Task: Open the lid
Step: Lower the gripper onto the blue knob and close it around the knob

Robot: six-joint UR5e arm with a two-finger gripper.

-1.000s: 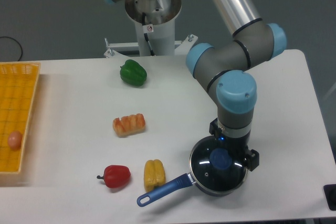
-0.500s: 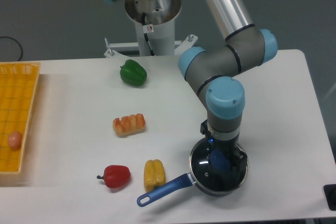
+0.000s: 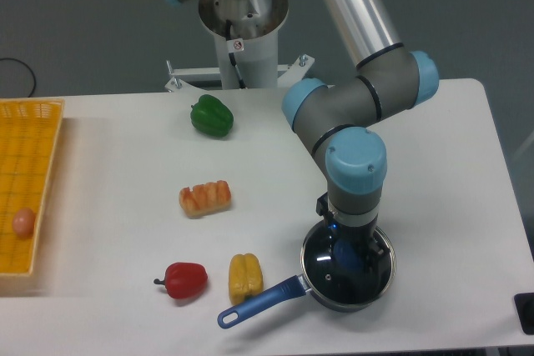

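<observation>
Directly beneath the end effector sits the lid, a round clear glass disc with a thin metal rim, resting flat on the dark saucepan that it matches in width. The wrist has dropped straight over the centre, but the blue knob is still partly visible and the fingers are spread, not clamped on it. Glass like this is stiff and fairly heavy for its size, smooth and slippery on its face, and it would chip or crack if dropped or knocked against the pan's edge; the rim is too thin and flush to pinch well. The knob is plainly the place to take hold, squeezed from two sides and lifted straight up so the disc does not tilt and scrape. The saucepan is dark inside with a glossy sheen, and its long blue handle sticks out to the left and toward the camera from the end effector. Farther left on the smooth white tabletop lie a ridged yellow pepper and a shiny red pepper; beyond them are a lumpy orange piece of toy food and a glossy green pepper. Well off to the left stands a yellow gridded basket.
</observation>
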